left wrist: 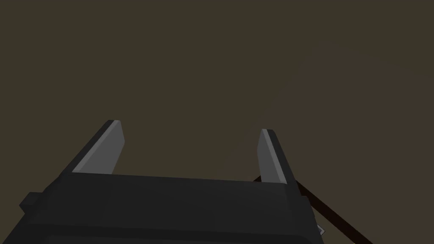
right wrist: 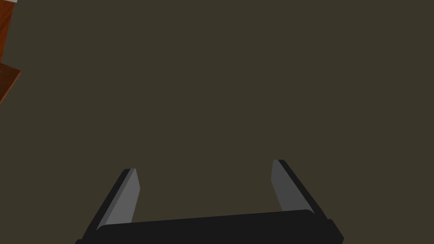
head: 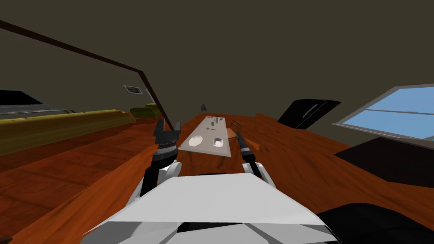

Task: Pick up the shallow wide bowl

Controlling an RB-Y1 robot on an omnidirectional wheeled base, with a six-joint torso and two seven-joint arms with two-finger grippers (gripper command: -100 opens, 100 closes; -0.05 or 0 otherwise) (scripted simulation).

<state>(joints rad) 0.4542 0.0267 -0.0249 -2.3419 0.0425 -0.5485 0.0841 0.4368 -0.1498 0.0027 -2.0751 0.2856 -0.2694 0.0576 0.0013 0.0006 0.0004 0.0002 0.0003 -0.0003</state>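
A long light grey table [head: 206,149] stands ahead of me on the wood floor. On its near end lies a plate, white and many-sided. To the right of it sits the shallow wide bowl, white and squarish. My left gripper [head: 168,124] is raised beside the table's near left corner, short of the plate, and its fingers stand open and empty in the left wrist view [left wrist: 190,127]. My right gripper [head: 238,136] is up near the table's near right corner, also open and empty [right wrist: 203,166]. Both wrist views face a plain dark wall.
An orange-brown chair [head: 232,131] stands at the table's right side. A green cup [head: 212,123], dark bottles [head: 217,119] and cutlery [head: 210,128] sit farther along the table. A long olive sofa [head: 63,123] runs along the left. A black slab [head: 307,112] and a window [head: 394,112] are at the right.
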